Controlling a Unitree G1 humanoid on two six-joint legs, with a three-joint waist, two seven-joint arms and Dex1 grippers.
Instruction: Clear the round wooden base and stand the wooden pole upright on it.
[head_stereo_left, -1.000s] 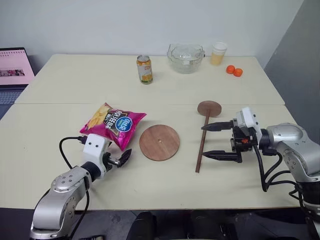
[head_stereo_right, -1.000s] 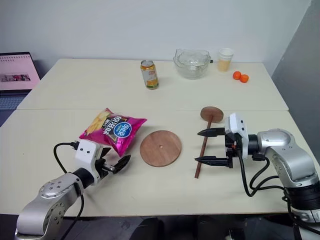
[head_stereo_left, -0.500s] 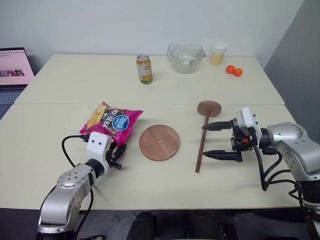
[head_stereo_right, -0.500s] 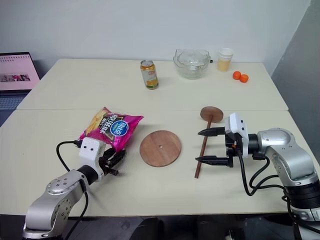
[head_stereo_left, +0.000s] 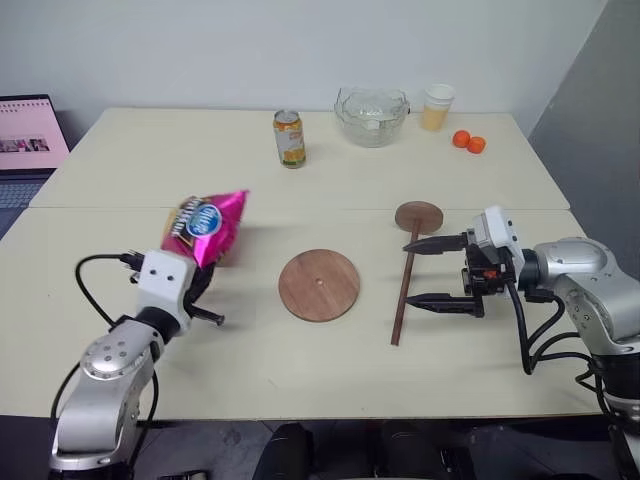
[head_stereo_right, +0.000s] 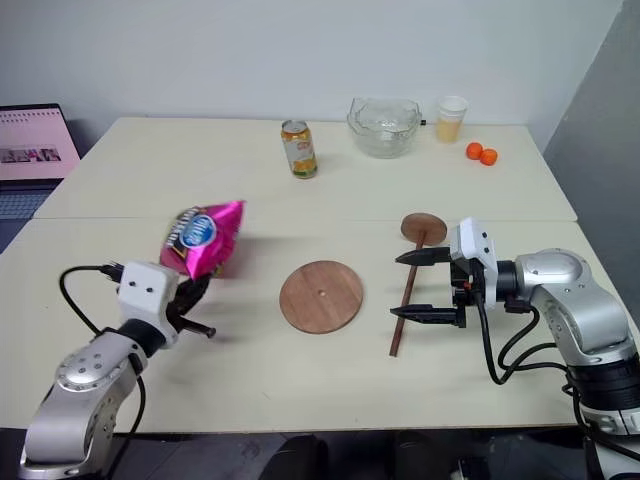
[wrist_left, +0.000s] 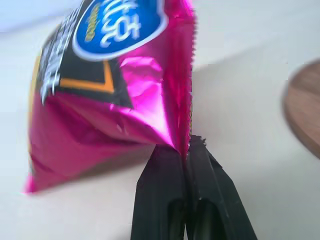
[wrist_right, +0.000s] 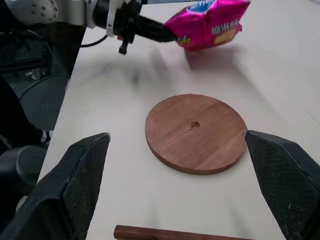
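Note:
The round wooden base (head_stereo_left: 319, 285) lies flat in the middle of the table with nothing on it, its centre hole showing in the right wrist view (wrist_right: 196, 132). My left gripper (head_stereo_left: 203, 274) is shut on the bottom edge of a pink chip bag (head_stereo_left: 206, 226), which it holds up off the table to the left of the base; the pinched seam is close up in the left wrist view (wrist_left: 186, 145). The wooden pole (head_stereo_left: 405, 290) lies flat to the right of the base, its disc end (head_stereo_left: 418, 215) farther away. My right gripper (head_stereo_left: 410, 273) is open, its fingertips well above the pole, holding nothing.
At the back of the table stand a drink can (head_stereo_left: 289, 138), a glass bowl (head_stereo_left: 372, 115), a cup of juice (head_stereo_left: 437, 106) and two oranges (head_stereo_left: 467, 142). A laptop (head_stereo_left: 30, 135) sits off the far left edge.
My left gripper closed on the chip bag's edge and lifted it up and to the left, off the table. The right arm kept still.

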